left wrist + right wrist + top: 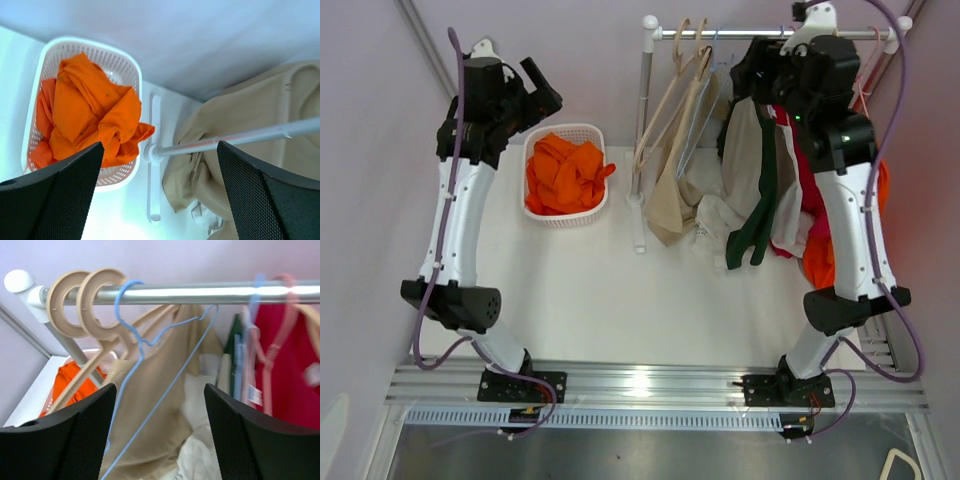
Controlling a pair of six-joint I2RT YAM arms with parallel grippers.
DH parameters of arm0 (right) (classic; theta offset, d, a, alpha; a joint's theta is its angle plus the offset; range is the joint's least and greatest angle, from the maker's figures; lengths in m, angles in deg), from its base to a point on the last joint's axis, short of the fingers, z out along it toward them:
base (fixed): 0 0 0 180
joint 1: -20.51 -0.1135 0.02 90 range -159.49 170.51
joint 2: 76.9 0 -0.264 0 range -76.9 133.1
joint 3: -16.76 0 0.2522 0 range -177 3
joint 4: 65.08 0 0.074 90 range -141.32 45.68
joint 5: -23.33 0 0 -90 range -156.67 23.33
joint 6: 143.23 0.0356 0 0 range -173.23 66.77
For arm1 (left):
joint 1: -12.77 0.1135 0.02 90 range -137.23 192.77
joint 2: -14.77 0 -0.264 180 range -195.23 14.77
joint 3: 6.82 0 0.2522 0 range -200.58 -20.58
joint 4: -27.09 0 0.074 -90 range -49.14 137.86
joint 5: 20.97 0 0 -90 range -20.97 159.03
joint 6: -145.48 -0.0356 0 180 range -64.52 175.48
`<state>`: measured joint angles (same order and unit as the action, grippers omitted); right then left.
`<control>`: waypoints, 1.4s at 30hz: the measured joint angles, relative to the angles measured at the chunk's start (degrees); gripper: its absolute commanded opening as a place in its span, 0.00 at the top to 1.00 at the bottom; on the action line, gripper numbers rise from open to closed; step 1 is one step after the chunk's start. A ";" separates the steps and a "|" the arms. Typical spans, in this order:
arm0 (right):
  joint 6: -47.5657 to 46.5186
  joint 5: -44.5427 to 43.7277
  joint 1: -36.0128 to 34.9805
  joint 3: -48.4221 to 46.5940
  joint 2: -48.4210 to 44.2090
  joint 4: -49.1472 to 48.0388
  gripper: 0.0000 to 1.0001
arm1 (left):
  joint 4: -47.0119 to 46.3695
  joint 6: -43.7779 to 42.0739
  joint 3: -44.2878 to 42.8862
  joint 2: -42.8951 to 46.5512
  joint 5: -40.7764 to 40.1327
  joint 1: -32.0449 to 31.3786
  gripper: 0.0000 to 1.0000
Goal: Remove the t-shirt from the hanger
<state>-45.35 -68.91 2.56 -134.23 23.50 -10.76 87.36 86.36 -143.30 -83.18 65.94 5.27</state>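
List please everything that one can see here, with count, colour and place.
basket: one, white, table's far left
clothes: heap, orange, in basket
rail: one, silver, far side
ring-hook hangers: two, beige, rail's left end
wire hanger: one, blue, beside them
beige garment: one, under those hangers
green garment: one, rail's right part
red garment: one, beside green
table: one, white
left pincer: one, black, open, near basket
right pincer: one, black, open, facing rail

White desk (pixel 620 300): white basket (pixel 566 221) back left, rack foot (pixel 640 238) mid-back, pale cloth (pixel 712 222) just beside it, possibly resting on surface.
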 measured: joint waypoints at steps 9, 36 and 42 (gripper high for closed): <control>-2.12 -5.09 9.07 4.35 -11.58 4.04 0.22 | -2.73 -4.59 8.48 10.75 -3.41 -8.07 0.01; 1.31 15.76 28.52 3.15 -4.15 6.10 0.86 | -6.29 -8.96 19.12 20.17 -4.24 -11.23 0.00; 1.03 17.46 30.47 0.28 -0.55 5.01 0.78 | -6.73 -9.05 19.12 20.17 -4.17 -11.23 0.00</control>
<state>-44.32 -51.45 33.02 -133.95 22.95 -5.76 80.62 77.31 -124.17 -63.01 61.77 -5.97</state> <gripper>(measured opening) 0.155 0.994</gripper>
